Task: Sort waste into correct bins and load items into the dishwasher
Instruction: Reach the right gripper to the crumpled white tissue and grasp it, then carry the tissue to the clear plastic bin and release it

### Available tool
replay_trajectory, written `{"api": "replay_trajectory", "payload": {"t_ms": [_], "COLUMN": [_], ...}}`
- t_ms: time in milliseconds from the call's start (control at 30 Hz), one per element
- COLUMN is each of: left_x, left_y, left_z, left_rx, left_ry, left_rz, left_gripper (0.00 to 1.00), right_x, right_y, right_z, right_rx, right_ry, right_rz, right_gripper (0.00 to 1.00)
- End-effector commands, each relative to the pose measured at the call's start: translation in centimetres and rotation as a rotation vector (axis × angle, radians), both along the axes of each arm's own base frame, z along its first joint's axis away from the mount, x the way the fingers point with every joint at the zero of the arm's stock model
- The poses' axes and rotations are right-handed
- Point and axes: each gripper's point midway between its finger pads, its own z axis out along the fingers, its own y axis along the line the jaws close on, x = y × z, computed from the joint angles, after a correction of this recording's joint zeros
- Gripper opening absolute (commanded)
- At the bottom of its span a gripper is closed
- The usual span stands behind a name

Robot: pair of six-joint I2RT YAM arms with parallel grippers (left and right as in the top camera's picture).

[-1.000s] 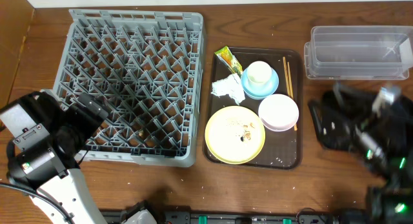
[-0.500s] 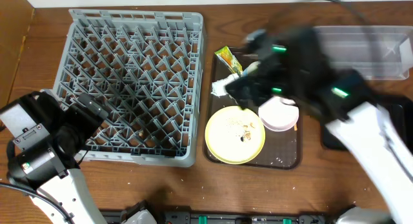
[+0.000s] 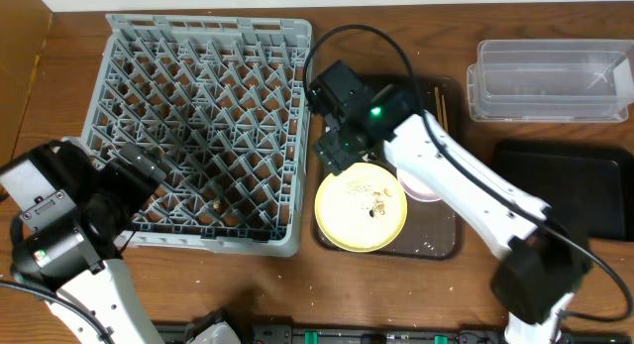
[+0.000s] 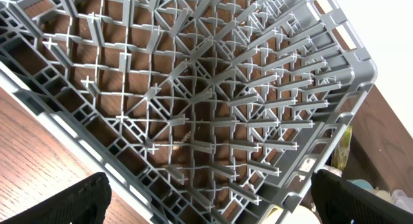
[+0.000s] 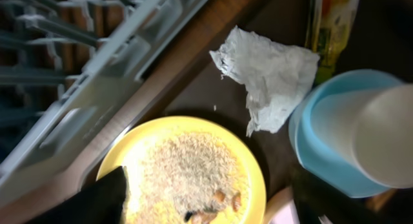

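Spread wide, my right claw (image 5: 206, 185) hangs over the left end of the serving tray (image 3: 436, 243). My left claw (image 4: 206, 208) is parted too, low at the near-left corner of the dish rack (image 3: 208, 25).

That rack fills the left half of the table (image 3: 396, 299). Its right wall runs just beside the tray's left edge, so my right claw has little room on that side. To the right, past the tray, my right arm and the black bin take up most of the space. The clear tub (image 3: 550, 81) sits at the far right and the black bin (image 3: 565, 185) lies in front of it, cut off by the frame edge; both are well apart from my right claw.

The yellow plate (image 5: 248, 146) lies at the tray's near end, directly under my right fingers. The bowl (image 3: 414, 192) beside it is mostly hidden under my forearm. The saucer (image 5: 310, 146), with the cup (image 5: 381, 133) standing on it, is close to my right finger. The napkin (image 5: 271, 75) lies between the rack wall and the saucer, right up against the saucer. The wrapper (image 5: 332, 17) lies beyond it, cut off at the top. The chopsticks (image 3: 441, 111) lie along the tray's right edge, partly under my arm. The crumbs (image 5: 187, 172) are spread over the plate's middle.
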Motion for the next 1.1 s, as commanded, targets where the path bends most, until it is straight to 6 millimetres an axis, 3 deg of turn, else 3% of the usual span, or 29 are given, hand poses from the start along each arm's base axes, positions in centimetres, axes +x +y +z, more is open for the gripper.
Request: {"api": "replay_trajectory", "payload": {"t_ms": [0,167,367,533,867,1067], "left_x": [0.2,0.2,0.2,0.2,0.2,0.2], "left_y": [0.0,0.0,0.0,0.0,0.0,0.0], "left_z": [0.9,0.9,0.9,0.9,0.9,0.9], "left_rx": [0.015,0.015,0.015,0.015,0.015,0.015], "left_ry": [-0.025,-0.025,-0.025,-0.025,-0.025,-0.025], "left_rz": [-0.012,-0.012,-0.012,-0.012,-0.012,-0.012], "left_gripper": [1.00,1.00,1.00,1.00,1.00,1.00], "right_x": [1.9,3.9,5.9,6.8,7.6,7.6], "right_y": [-0.4,-0.5,-1.6,-1.8,-0.4,-0.7], "right_z": [-2.3,-4.9,-7.2,-8.9,-8.9,-9.8], "right_rx": [-0.055,-0.042,-0.040,-0.023,0.030,0.033], "right_ry": [-0.011,-0.001,0.009,0.027,0.002,0.001], "right_rz": [-0.032,-0.157,-0.229,-0.277,-0.273,-0.295], "right_gripper": [0.63,0.52,0.57,0.55,0.55,0.52]}}
